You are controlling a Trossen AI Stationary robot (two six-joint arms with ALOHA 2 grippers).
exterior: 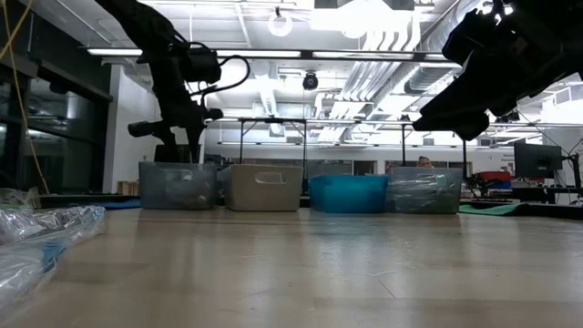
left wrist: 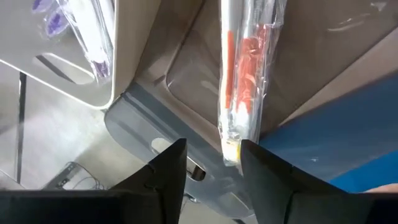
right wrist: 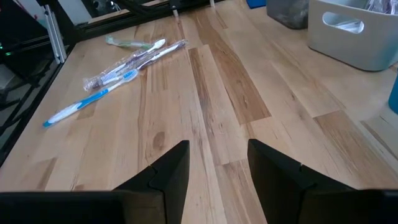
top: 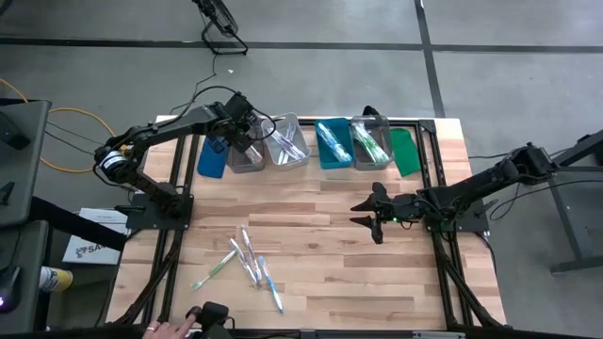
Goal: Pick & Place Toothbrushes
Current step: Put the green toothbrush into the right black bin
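While poised over grey bin [top: 245, 155], left claw [left wrist: 212, 163] apart, wrapped toothbrush [left wrist: 244, 81] betw fingers, right claw [top: 369, 213] apart.

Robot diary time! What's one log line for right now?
left tool: open over grey bin, orange toothbrush just past its tips | right tool: open, empty, above table | loose toothbrushes: still on table

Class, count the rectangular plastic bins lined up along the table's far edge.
4 in one row, seen from above: dark grey bin leftmost, then pale grey bin, teal bin, clear bin rightmost.
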